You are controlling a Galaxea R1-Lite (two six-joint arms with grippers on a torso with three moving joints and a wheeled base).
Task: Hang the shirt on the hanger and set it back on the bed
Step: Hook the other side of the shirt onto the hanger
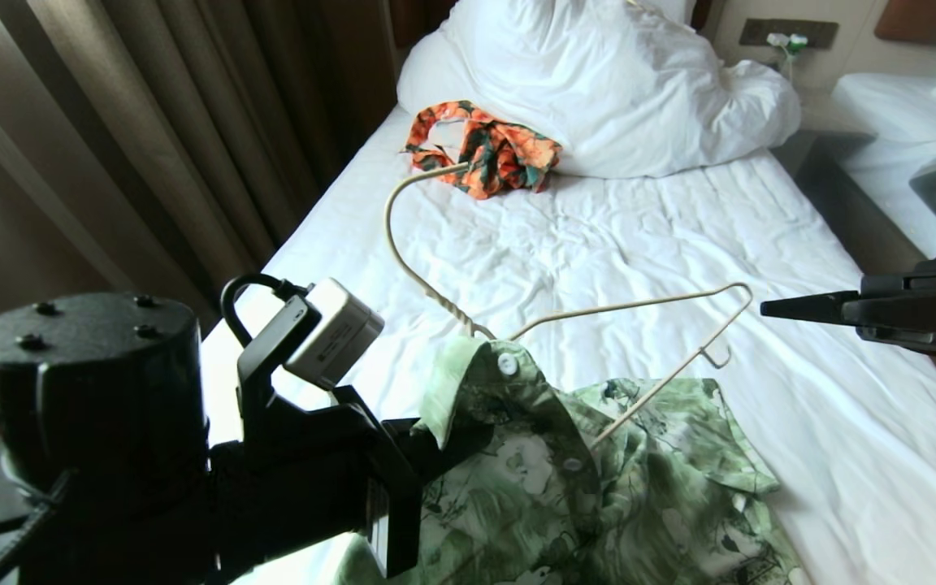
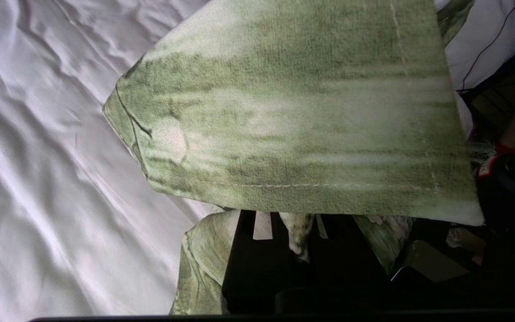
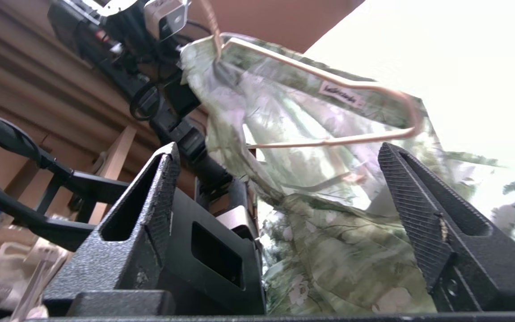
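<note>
The light green flowered shirt [image 1: 533,504] lies rumpled at the near end of the bed [image 1: 639,236], its collar raised. My left gripper [image 1: 456,443] is shut on the fabric just below the collar; a fold is pinched between its dark fingers [image 2: 257,264], under the shirt [image 2: 293,112]. The cream wire hanger [image 1: 630,305] has its neck at the collar and its left side inside the shirt. Its right shoulder and hook are bare above the sheet. My right gripper [image 1: 769,309] hovers right of the hanger, open and empty [image 3: 277,150], facing the shirt [image 3: 351,250] and hanger [image 3: 329,140].
An orange-and-dark-green garment [image 1: 488,150] lies by the bulky white duvet [image 1: 598,81] at the head of the bed. Brown curtains [image 1: 151,122] hang along the left side. A second white bed [image 1: 899,106] stands at the right beyond a dark gap.
</note>
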